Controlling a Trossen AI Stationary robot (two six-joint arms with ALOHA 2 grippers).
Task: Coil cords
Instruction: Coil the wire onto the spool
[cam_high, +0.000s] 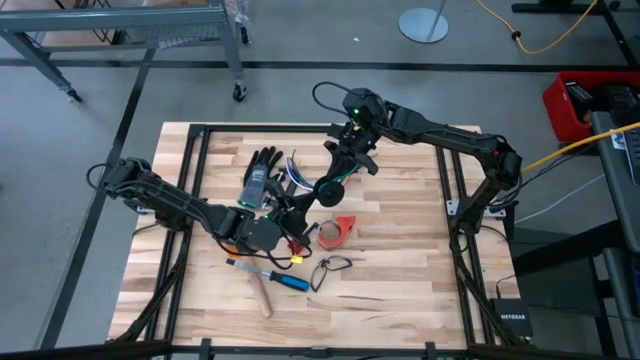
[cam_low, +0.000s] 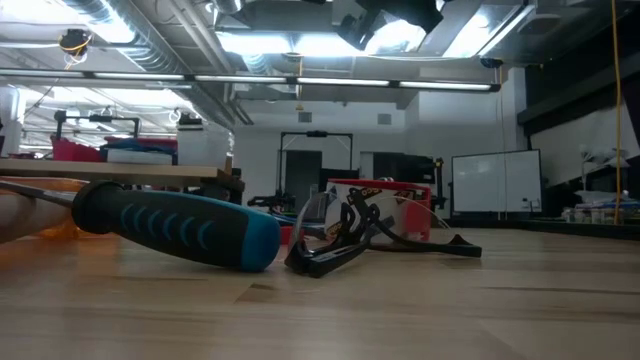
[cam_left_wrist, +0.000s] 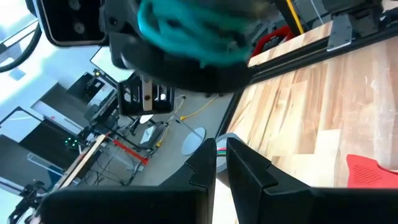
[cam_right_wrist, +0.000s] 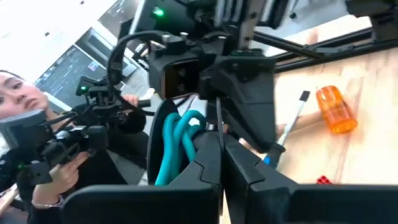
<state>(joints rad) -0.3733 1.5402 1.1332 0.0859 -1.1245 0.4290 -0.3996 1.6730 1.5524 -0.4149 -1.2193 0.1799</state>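
The cords (cam_right_wrist: 177, 140) are found off the table (cam_high: 400, 290), gathered as teal loops against the right gripper (cam_right_wrist: 222, 134), which is held above the middle of the board, just beside the glove (cam_high: 262, 172). The right gripper's fingers are pressed together. Whether a strand is pinched between them cannot be told, since the loops are seen beside one finger and pass behind it. The loops are judged to be kept raised so that slack can be wound without dragging over the wood. The left gripper (cam_left_wrist: 221, 152) is pointed nearly level toward the right one from close by. Its fingers are parted by only a narrow slit, and nothing is seen between them. This placing is judged to serve a hand-over or a regrasp: one gripper is used as an anchor for the bundle while the other is freed to take a new hold on it. The coil is not yet formed into a tidy ring, and nothing has been laid down, so the task is judged to be partway done. The tape (cam_high: 338, 232) and the blue-handled tool (cam_low: 180, 225) are left lying near the front, apart from the work, where loose ends could snag if the bundle is lowered carelessly.
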